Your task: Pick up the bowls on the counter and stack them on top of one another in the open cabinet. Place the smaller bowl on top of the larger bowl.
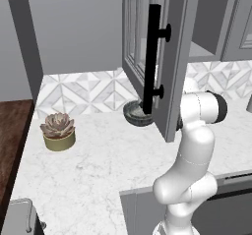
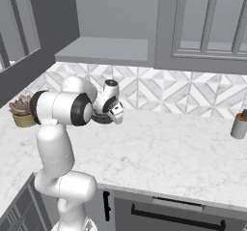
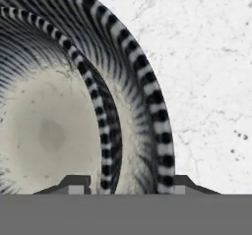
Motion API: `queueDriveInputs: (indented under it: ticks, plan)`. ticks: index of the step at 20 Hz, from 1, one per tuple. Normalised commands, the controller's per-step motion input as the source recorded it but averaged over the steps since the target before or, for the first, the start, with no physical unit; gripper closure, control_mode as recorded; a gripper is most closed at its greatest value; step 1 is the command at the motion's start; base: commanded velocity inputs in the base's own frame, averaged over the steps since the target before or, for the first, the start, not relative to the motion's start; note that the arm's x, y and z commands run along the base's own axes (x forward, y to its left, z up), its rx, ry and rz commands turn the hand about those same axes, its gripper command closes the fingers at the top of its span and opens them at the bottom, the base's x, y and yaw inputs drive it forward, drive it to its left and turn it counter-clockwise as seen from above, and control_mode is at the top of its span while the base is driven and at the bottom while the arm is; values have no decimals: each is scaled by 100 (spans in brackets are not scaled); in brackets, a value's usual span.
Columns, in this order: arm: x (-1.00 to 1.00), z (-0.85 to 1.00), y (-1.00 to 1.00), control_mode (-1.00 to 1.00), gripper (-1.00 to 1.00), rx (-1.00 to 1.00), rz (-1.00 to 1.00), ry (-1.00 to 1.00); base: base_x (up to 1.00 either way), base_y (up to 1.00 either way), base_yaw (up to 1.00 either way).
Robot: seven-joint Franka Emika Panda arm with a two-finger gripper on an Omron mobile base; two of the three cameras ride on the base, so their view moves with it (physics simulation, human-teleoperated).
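Two dark grey bowls point(image 1: 138, 113) with pale speckled insides sit on the white marble counter point(image 1: 108, 160) near the tiled back wall, just behind the open cabinet door point(image 1: 170, 57) and its black bar handle point(image 1: 153, 57). The smaller one is inside the larger one. In the hand view the bowls are very close, and their striped walls run between my fingertips point(image 3: 74, 184). My gripper point(image 3: 132, 185) is open, one finger inside the rims and one outside. From the right, my gripper point(image 2: 116, 113) hangs right at the bowls point(image 2: 99, 116), below the cabinet's shelf point(image 2: 103, 49).
A succulent in a yellow-green pot point(image 1: 58, 132) stands on the counter's left part. At the far left lies a dark brown wooden surface point(image 1: 12, 131). A small grey cylinder point(image 2: 239, 124) stands far right. The swung-out door hangs over the counter beside my arm.
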Motion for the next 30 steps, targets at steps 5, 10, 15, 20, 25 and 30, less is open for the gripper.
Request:
queueDriveInputs:
  ticks: [5, 10, 15, 20, 25, 30]
  plan:
    - [-4, 0, 0, -100, 100, 0, 0, 0, 0, 0, 0]
    - [-52, -28, 0, -100, 100, 0, 0, 0, 0, 0, 0]
    - [-79, 22, -16, -100, 100, 5, -5, -23, 0, 0, 0]
    - [-99, 100, -61, -100, 100, 14, -11, -33, 0, 0, 0]
    - [-100, 100, -66, -100, 100, 22, -7, -18, 0, 0, 0]
    - [-94, 100, -26, -100, 100, 22, -1, -12, 0, 0, 0]
